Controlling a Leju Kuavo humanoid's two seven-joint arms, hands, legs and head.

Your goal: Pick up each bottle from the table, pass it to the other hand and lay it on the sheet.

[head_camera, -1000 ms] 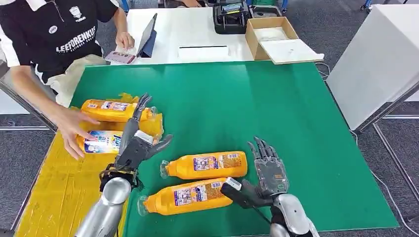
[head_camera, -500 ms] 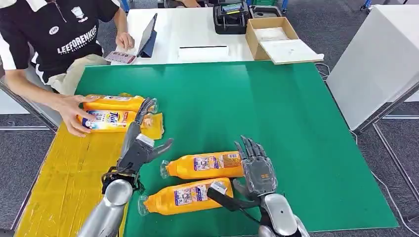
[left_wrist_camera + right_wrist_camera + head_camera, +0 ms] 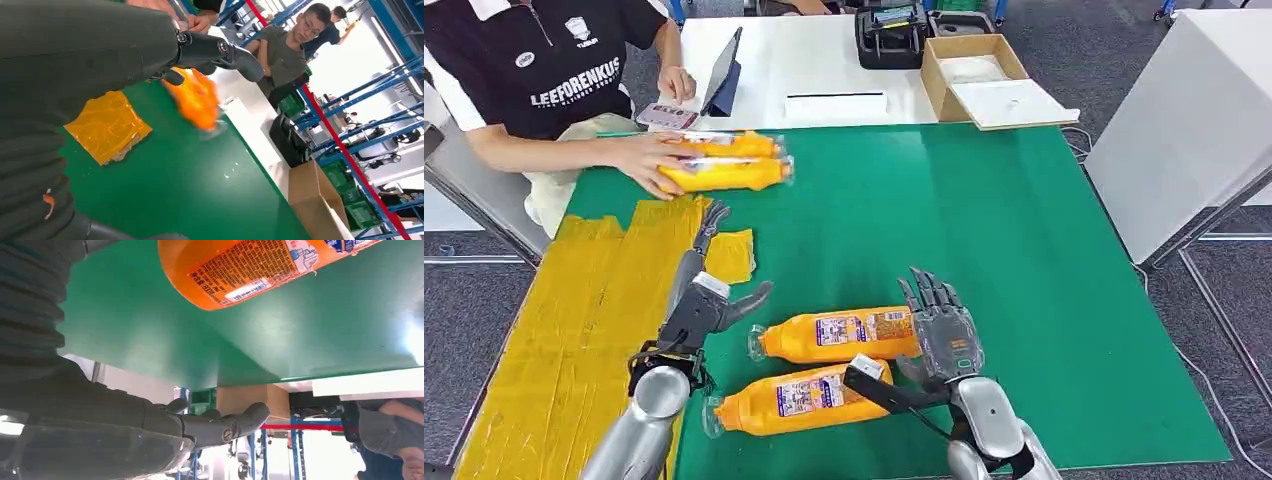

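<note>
Two orange bottles lie on their sides on the green mat (image 3: 984, 230) at the near edge of the table, caps pointing left. The farther bottle (image 3: 839, 334) lies just ahead of the nearer bottle (image 3: 799, 397), the two almost parallel and close together.

The right hand (image 3: 942, 335) stands at the right end of the farther bottle with its fingers straight and spread, holding nothing; whether the palm touches the bottle's base cannot be told from the head view. The black camera mount on its wrist reaches left across the right end of the nearer bottle. In the right wrist view the base of an orange bottle (image 3: 260, 267) lies on the mat beside the hand (image 3: 125, 435), whose fingers are extended and hold nothing.

The left hand (image 3: 704, 295) hovers over the boundary between the mat and the yellow sheet (image 3: 574, 330), which covers the near left part of the table. Its fingers are stretched out toward the far side, thumb splayed right — released, nothing in its grasp. A small separate patch of yellow sheet (image 3: 730, 256) lies on the mat just right of the fingertips.

At the far left a seated person in a dark shirt (image 3: 554, 60) rests a hand (image 3: 649, 160) on two more orange bottles (image 3: 724, 165) lying side by side on the far left corner of the mat — blurred in the left wrist view. Beyond the mat, on a white table (image 3: 804, 60), stand a tablet (image 3: 721, 72), a black device (image 3: 892, 35) and an open cardboard box (image 3: 974, 75).
</note>
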